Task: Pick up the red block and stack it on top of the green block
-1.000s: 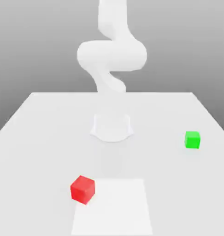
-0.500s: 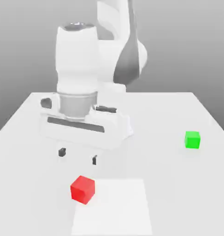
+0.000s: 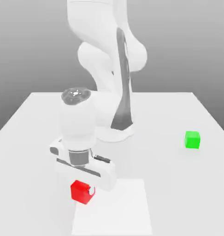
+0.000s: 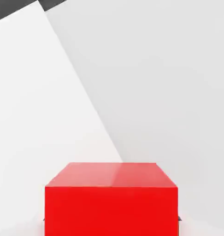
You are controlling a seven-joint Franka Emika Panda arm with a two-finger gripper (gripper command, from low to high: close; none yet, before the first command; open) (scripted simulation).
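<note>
On the exterior view's left, the white arm (image 3: 93, 69) was bent forward and down over the white table (image 3: 31, 138), its hand pointing at the surface. The gripper (image 3: 82, 190) was lowered directly onto the red block (image 3: 79, 191), the white hand body covering the block's upper portion. The jaws were clenched on the red block, one at either side of it. The block sat at table level on the near part of the table, just at the left edge of a brighter white square patch (image 3: 118, 212) marked on the surface. In the hand view the red block (image 4: 111, 198) appeared square-on and close beneath the camera, its top face and one side face visible, with the table and the edge of the brighter patch beyond it. Behind the hand stood the round white robot base (image 3: 118, 131). On the exterior view's right, the green block (image 3: 192, 139) rested on the table alone, well apart from the red block and the gripper.
</note>
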